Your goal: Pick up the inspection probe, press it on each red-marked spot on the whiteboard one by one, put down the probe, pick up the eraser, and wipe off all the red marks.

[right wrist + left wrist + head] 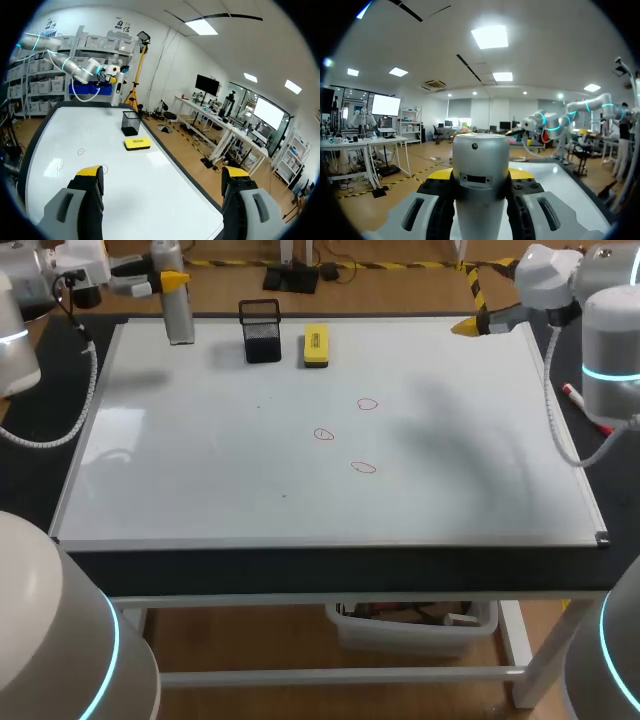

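Observation:
My left gripper (170, 282) hangs over the whiteboard's (200, 470) far left corner, shut on the inspection probe (179, 312), a silver cylinder held upright above the board. In the left wrist view the probe (480, 190) fills the gap between the yellow-tipped fingers (439, 175). Three red marks (367, 404) (323, 434) (363, 467) lie near the board's middle. The yellow eraser (316, 345) rests at the far edge. My right gripper (468, 327) stands open and empty over the far right corner. In its own view, the right gripper (162, 172) faces the eraser (137, 143) and the marks (81, 150).
A black mesh holder (261, 330) stands just left of the eraser, between it and the probe. A red marker (573, 395) lies on the black table top beyond the board's right edge.

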